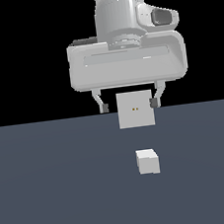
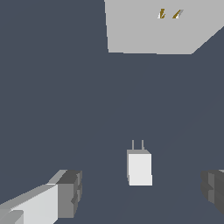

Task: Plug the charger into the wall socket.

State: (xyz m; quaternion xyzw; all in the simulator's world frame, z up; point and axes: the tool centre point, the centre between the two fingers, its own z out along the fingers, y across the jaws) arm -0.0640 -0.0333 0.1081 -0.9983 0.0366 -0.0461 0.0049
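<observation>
The charger (image 1: 148, 161) is a small white block resting on the dark floor, nearer the camera than the panel in the exterior view. The wrist view shows the charger (image 2: 140, 167) with two thin prongs pointing toward the wall socket (image 2: 151, 30). The wall socket (image 1: 135, 109) is an upright light-grey square panel with two yellowish dots at its centre. My gripper (image 1: 128, 105) hangs open high above the floor, its fingers (image 1: 103, 106) spread wide with nothing between them. In the wrist view the gripper (image 2: 142, 192) straddles the charger without touching it.
A dark grey-blue floor (image 1: 54, 190) stretches around both objects. Beyond the floor's far edge the background is black.
</observation>
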